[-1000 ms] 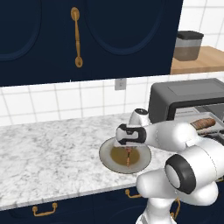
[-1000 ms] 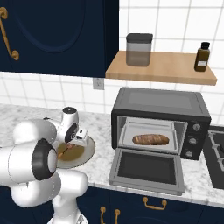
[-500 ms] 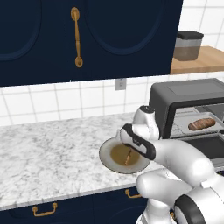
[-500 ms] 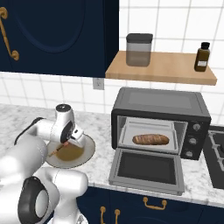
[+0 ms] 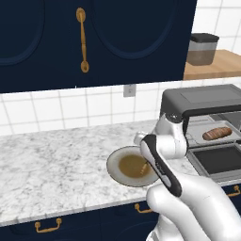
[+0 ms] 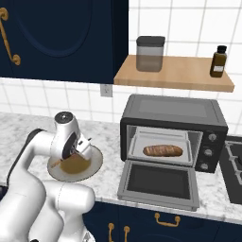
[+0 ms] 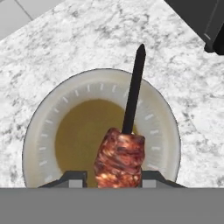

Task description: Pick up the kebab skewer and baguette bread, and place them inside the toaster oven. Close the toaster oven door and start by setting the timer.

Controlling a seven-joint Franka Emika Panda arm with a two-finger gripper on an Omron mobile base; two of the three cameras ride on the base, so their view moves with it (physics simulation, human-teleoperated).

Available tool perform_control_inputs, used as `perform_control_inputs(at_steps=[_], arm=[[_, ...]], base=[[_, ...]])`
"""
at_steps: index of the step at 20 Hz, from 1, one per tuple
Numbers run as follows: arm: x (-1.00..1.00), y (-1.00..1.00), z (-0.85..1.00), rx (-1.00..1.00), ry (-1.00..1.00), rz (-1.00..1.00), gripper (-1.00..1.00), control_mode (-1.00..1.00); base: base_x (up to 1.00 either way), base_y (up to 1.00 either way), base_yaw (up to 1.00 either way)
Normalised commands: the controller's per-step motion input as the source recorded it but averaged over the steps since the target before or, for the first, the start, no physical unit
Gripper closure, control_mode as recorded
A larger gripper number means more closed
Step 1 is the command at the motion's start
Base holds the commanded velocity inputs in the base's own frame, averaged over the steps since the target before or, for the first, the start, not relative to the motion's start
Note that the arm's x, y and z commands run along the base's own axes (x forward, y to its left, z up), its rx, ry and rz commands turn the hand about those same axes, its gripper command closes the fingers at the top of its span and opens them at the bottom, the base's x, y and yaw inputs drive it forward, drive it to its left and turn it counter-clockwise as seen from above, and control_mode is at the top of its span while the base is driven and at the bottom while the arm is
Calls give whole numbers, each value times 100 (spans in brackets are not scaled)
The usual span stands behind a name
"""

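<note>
The kebab skewer (image 7: 120, 159) has its brown-red meat chunk between my fingertips, and its dark stick points away over the round plate (image 7: 39, 131). My gripper (image 7: 113, 177) is shut on that chunk, just above the plate (image 6: 96, 158) on the marble counter. The baguette bread (image 6: 163, 151) lies on the rack inside the toaster oven (image 6: 170, 111). The toaster oven door (image 6: 158, 182) hangs open, flat toward the counter edge. From the left base view the baguette (image 5: 217, 133) and open door (image 5: 219, 160) sit right of my arm.
A wooden shelf (image 6: 175, 78) above the oven carries a grey canister (image 6: 150, 54) and a brown bottle (image 6: 218, 61). A stovetop (image 6: 234, 165) lies right of the oven. Bare marble counter (image 5: 52, 160) stretches left of the plate.
My arm has swung round and the hand has stayed over the plate. The jaws have narrowed onto the skewer's meat.
</note>
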Motion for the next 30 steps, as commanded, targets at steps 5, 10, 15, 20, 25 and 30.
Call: perform_control_inputs(at_steps=[5, 10, 15, 20, 25, 30], arm=[[-33, -29, 43, 3, -19, -9, 100, -100], [-28, -39, 35, 4, -11, -16, 100, -100], [-19, -54, 44, 9, -2, -21, 100, -100], [-15, -68, 29, 9, -3, -21, 100, -100], [-11, -70, 17, 8, -7, -20, 100, -100], [-7, -69, 4, 8, -8, -17, 100, -100]], base=[[0, 0, 0], [0, 0, 0], [0, 0, 0], [0, 0, 0], [0, 0, 0], [0, 0, 0]])
